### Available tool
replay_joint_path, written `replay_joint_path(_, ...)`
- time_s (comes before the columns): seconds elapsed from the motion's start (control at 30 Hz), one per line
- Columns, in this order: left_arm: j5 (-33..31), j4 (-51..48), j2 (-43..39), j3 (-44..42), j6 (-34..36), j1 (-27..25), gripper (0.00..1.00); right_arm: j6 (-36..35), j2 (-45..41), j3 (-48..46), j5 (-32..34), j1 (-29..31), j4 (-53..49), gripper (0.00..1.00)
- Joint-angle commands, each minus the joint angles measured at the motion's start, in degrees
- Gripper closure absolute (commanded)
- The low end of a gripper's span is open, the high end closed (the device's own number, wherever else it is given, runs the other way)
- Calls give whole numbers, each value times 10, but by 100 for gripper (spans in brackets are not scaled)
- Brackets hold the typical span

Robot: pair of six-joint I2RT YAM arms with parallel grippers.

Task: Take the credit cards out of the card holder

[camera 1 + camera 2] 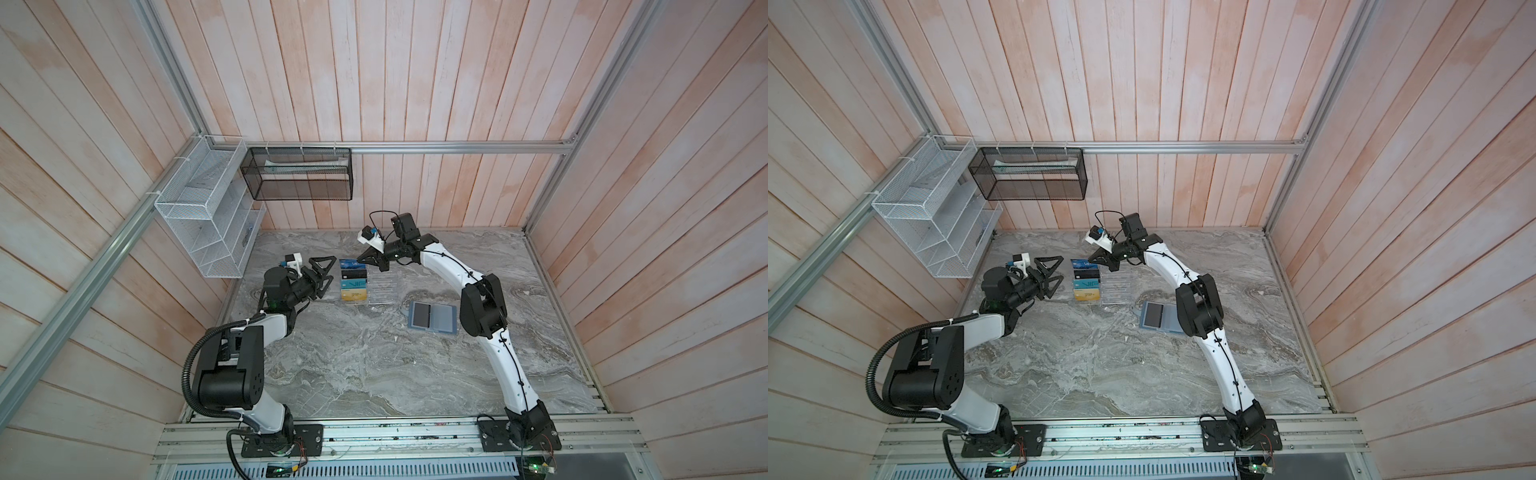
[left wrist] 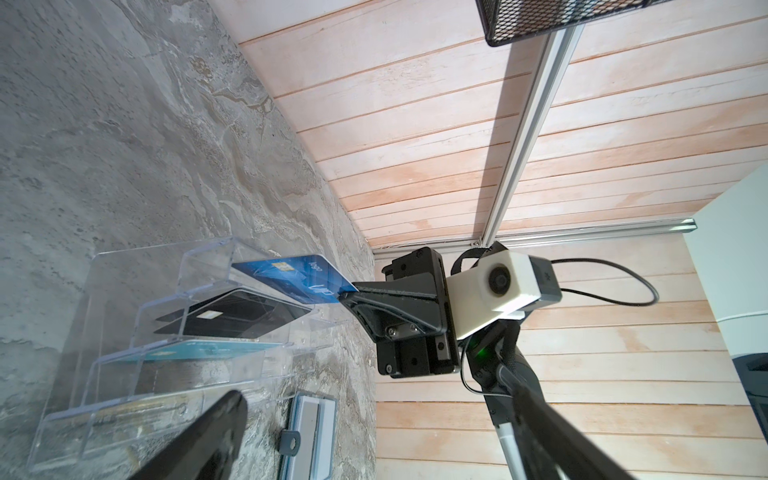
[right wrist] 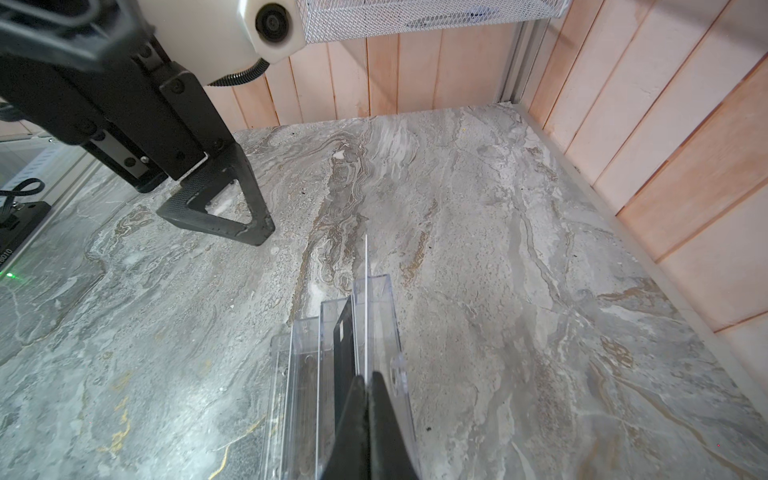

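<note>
Right pincer (image 3: 366, 380): clamped on the short end of blue card (image 2: 291, 276), whose length runs straight ahead into the farthest slot of rack (image 2: 199, 266). Left pincer (image 1: 327, 274): apart, beside rack. Also slotted: teal card (image 1: 354, 284), gold card (image 1: 353, 295). Holder (image 1: 432, 316): open on counter (image 1: 374, 365), nearer right arm.

A clear acrylic rack (image 1: 380, 289) is sitting just beside the left gripper (image 1: 330, 272), under the right gripper (image 1: 360, 261), holding a black card (image 1: 354, 274); a white wire basket (image 1: 199, 208) and black mesh basket (image 1: 299, 174) are hanging beyond both.
</note>
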Motion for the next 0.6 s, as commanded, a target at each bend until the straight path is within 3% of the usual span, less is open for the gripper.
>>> replay_joint_path(0.0, 14, 21, 8, -2, 0, 4, 0, -10, 22, 23, -7, -6, -11, 100)
replay_joint_path(0.57, 22, 27, 25, 3, -6, 5, 0, -19, 40, 38, -2, -8, -18, 100)
